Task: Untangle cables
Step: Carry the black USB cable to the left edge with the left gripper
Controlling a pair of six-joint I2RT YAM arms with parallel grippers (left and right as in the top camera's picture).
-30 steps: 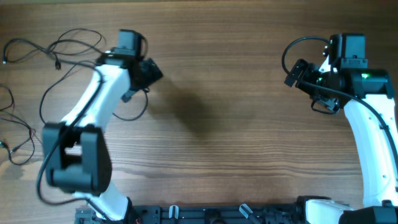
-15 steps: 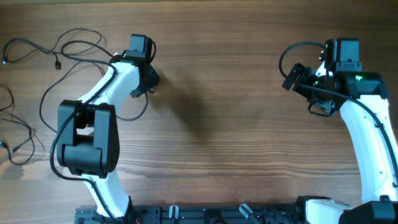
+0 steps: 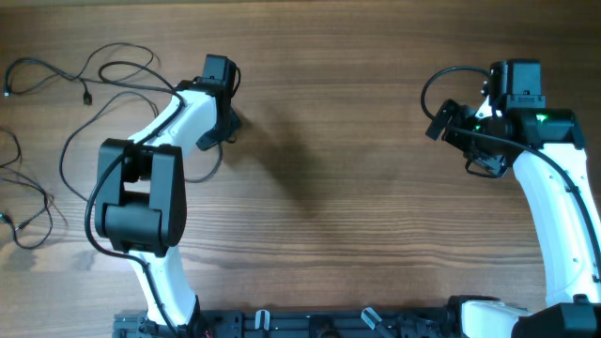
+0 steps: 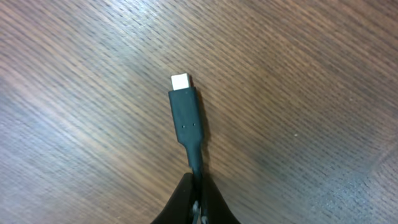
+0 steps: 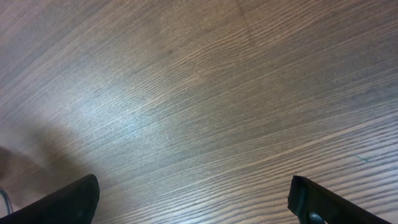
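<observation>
Left pincer (image 4: 198,190) pinches the cable (image 4: 194,152) just behind its plug (image 4: 185,112), which points straight ahead; right pincer (image 5: 193,202) gapes, well apart.

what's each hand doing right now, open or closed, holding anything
left hand: closed on a black cable, near its end
right hand: open, holding nothing

A brown, wood-grained worktop (image 3: 376,235) is being lit unevenly; a black rail (image 3: 310,322) is being shown along its near edge.
</observation>
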